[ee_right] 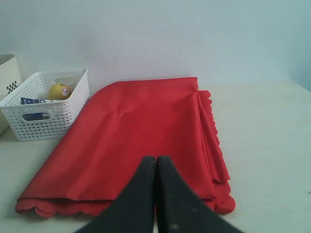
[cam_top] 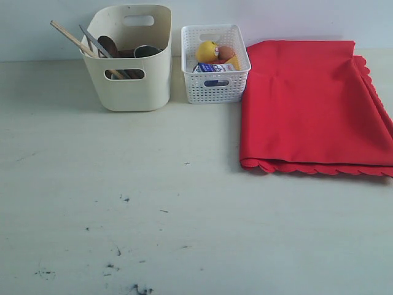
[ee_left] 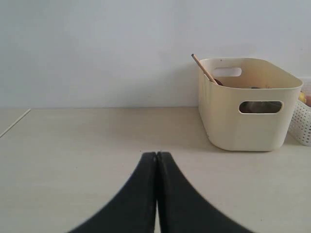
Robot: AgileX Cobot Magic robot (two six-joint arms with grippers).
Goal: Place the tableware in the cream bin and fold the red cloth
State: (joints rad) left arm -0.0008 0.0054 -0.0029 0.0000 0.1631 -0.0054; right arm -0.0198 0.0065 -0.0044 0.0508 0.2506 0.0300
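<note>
The near part of the bench [cam_top: 184, 246] is bare, with a few dark marks [cam_top: 138, 287] on it. The red cloth [cam_top: 307, 104] lies on the far right, folded in layers. Its wavy edge peeks out on the near side and the right.

The right gripper [ee_right: 156, 158] is pinched closed with nothing in it, well back from the cloth. If it drags across, the top layer could slide and spoil the fold. The white basket [cam_top: 215, 83] sits just beside the cloth's far left corner, so a tug on the cloth might push it.

Left of the basket stands the cream bin [cam_top: 132, 80], with the chopsticks [cam_top: 73, 40], knife [cam_top: 92, 40], spoon [cam_top: 109, 46] and steel cup [cam_top: 147, 50] inside. The chopsticks poke out over the left rim, so an arm going by could knock them out.

The left gripper [ee_left: 157, 154] is closed and empty too, over bare bench, well apart from the bin. There is lots of room on the near side and the left.
</note>
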